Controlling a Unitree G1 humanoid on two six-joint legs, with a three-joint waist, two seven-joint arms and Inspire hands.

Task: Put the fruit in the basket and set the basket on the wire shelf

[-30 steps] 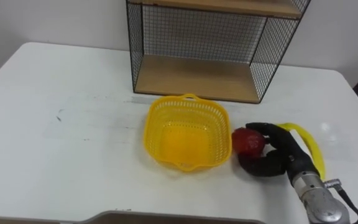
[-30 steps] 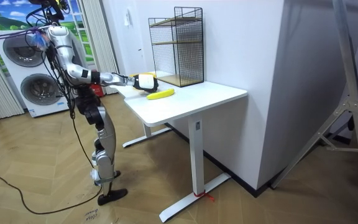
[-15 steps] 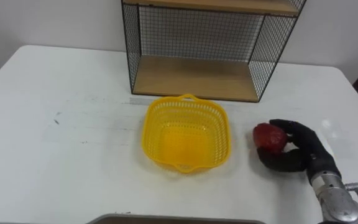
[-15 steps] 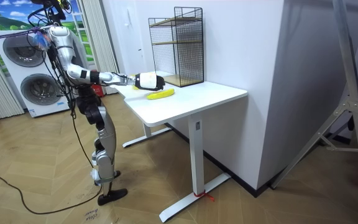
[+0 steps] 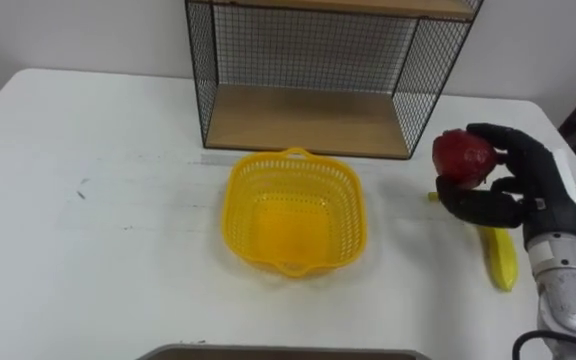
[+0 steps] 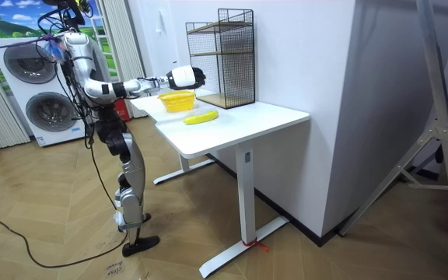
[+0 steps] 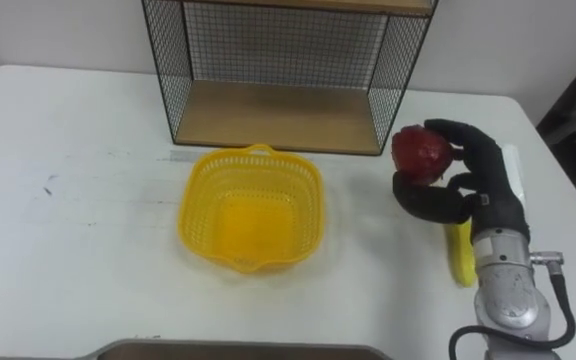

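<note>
My right hand (image 5: 513, 180) (image 7: 468, 175) is lifted above the white table (image 5: 98, 250), curled round a red apple (image 5: 464, 157) (image 7: 422, 153), to the right of the basket. The yellow plastic basket (image 5: 295, 212) (image 7: 252, 208) stands empty at the table's middle, just in front of the wire shelf (image 5: 318, 75) (image 7: 278, 70). A banana (image 5: 499, 256) (image 7: 458, 252) lies on the table under and behind my right hand, partly hidden by it. In the room view the robot stands at the table's long side with its right hand (image 6: 185, 77) raised over the basket (image 6: 176, 99) and banana (image 6: 201, 117).
The black wire shelf has a wooden lower board (image 5: 313, 120) with open room on it and a second board above. The table's left half is bare white surface. A dark edge (image 5: 268, 352) runs along the bottom of the view.
My right hand has risen off the table with the apple and moved right and back, uncovering the banana beneath it. The basket has stayed in place.
</note>
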